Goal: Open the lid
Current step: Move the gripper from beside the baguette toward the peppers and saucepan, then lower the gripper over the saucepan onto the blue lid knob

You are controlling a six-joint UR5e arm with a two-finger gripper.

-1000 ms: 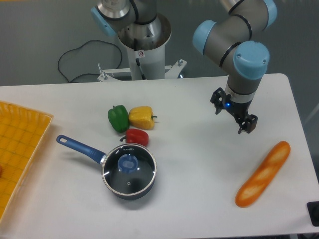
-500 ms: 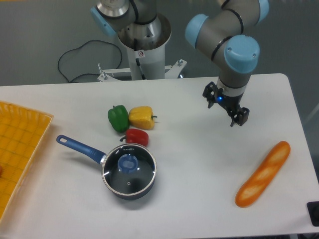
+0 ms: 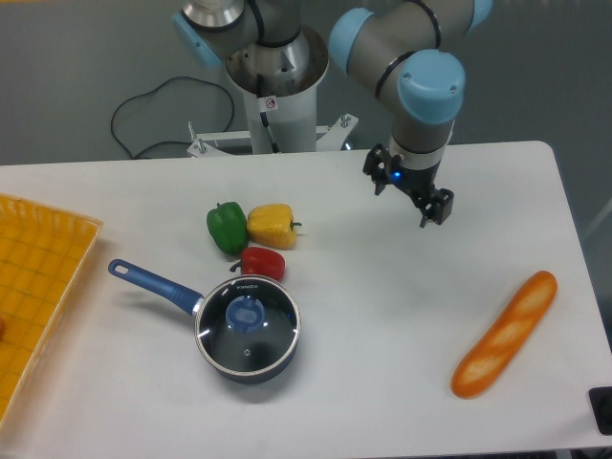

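The lid [image 3: 248, 324] sat flat on the saucepan [image 3: 239, 337], covering its mouth completely, so the task was not yet begun; its blue knob [image 3: 246, 312] faced up at the centre, the natural spot for a pinch. The gripper [image 3: 408, 194] hung in the air well apart from the saucepan, up and to its right, with its jaws spread and nothing between them, probably ready to fit around the knob. Just above the saucepan lay 3 peppers: 1 green pepper [image 3: 226, 227], 1 yellow pepper [image 3: 271, 226] and 1 red pepper [image 3: 261, 261], the red one touching or nearly touching the rim. 1 baguette [image 3: 504, 334] lay far right of the saucepan, and 1 yellow tray [image 3: 33, 287] far left.
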